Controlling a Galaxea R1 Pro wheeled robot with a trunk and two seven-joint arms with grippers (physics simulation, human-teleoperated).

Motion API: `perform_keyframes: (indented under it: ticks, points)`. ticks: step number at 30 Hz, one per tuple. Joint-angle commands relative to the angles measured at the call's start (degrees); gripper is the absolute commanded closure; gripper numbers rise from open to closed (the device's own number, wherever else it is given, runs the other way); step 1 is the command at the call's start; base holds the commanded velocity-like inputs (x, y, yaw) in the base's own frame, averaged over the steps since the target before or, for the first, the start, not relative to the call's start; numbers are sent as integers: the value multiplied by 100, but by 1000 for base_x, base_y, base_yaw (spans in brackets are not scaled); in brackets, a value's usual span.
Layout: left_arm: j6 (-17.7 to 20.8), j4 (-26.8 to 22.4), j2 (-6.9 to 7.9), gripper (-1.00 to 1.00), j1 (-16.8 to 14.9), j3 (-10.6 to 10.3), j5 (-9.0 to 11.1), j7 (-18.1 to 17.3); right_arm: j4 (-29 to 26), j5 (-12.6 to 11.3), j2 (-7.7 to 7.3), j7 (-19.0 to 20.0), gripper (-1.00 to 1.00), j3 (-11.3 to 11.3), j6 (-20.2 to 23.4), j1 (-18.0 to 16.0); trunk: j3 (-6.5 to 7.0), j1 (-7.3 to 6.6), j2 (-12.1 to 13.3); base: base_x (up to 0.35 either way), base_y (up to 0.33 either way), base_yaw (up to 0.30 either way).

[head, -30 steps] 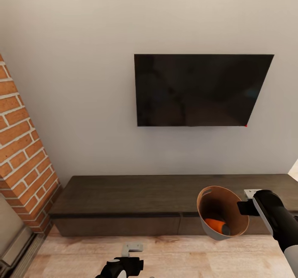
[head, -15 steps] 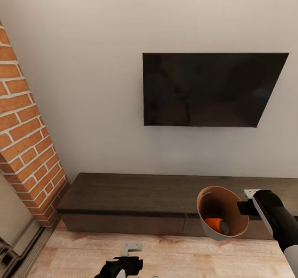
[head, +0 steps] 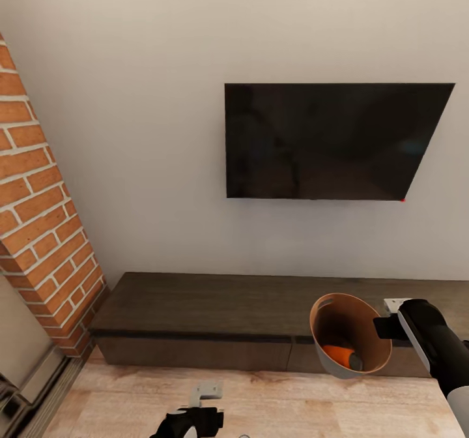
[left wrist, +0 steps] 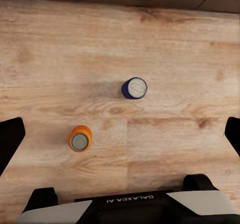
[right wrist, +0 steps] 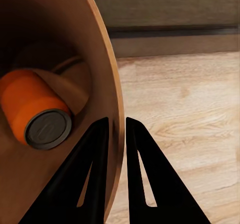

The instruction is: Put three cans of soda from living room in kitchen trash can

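Observation:
The tash can (head: 350, 335), pale outside and tan-brown inside, hangs tilted above the floor in front of the cabinet. My right gripper (head: 383, 326) is shut on its rim; the right wrist view has the two black fingers (right wrist: 95, 174) pinching the wall of the tash can (right wrist: 100, 59). One orange can of soda (head: 342, 354) lies on its side inside it (right wrist: 37, 115). In the left wrist view a blue can (left wrist: 134, 88) and an orange can (left wrist: 79, 139) stand upright on the wood floor. My left gripper (left wrist: 120, 134) hovers open above them, low at the head view's bottom edge (head: 206, 394).
A long low dark-wood cabinet (head: 260, 307) runs along the wall under a black wall-mounted TV (head: 332, 141). A red brick pillar (head: 39, 216) stands at the left. Light wood floor (head: 273, 399) lies between me and the cabinet.
The whole head view shifted over the first half second, so the camera moved; it then held still. The orange can rolled slightly inside the held bin. Both arms kept their poses.

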Motion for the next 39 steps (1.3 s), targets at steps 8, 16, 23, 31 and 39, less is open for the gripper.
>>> perform_keyframes:
  ticks: [8,16,23,31,39]
  points:
    - [-20,189,7,-100,-3,246,1,8,-2,-52,-2,27,100,-4,4,-3,1,0,-1,0,0,0]
    - [-49,353,15,-100,-14,471,6,-52,-2,-53,-2,28,100,-3,4,-3,1,0,-1,0,0,0]
    - [-62,367,26,-100,-22,513,11,-73,-2,-53,-2,28,100,-4,4,-3,1,0,-1,0,0,0]
    - [-76,388,125,-100,-86,569,4,-65,-2,-53,-2,26,100,-3,3,-3,1,0,-1,0,0,0]
    - [-96,451,240,-100,-114,649,1,-61,-2,-53,4,26,100,3,4,-3,1,0,-1,0,0,0]
